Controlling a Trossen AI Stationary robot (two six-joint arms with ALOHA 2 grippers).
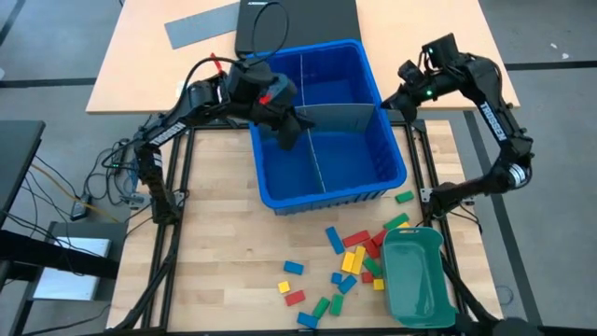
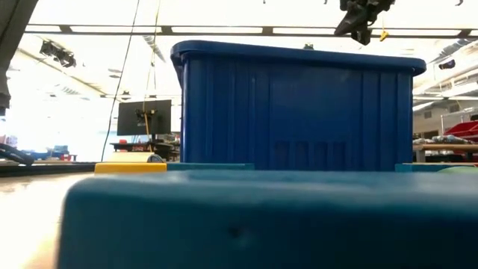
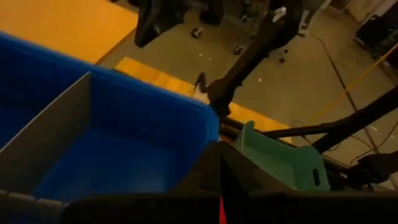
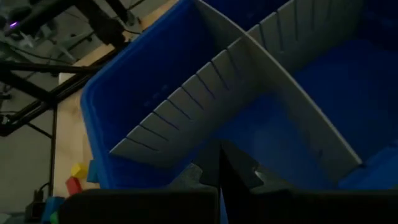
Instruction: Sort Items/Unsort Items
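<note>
So the big blue plastic bin [image 1: 328, 121], split up by grey slotted divider sheets [image 1: 347, 119], is the main landmark. A teal-green oblong plastic tray [image 1: 416, 276] sits just off its near right corner. The small rectangular toy blocks [image 1: 350, 260] in red, yellow, green and blue lie scattered flat beside that tray, long axes pointing every which way. The left gripper [image 1: 287, 131] hangs over the bin's left half, jaws fully closed on nothing; the right gripper [image 1: 395, 103] sits at the bin's right rim, also closed and empty.
</note>
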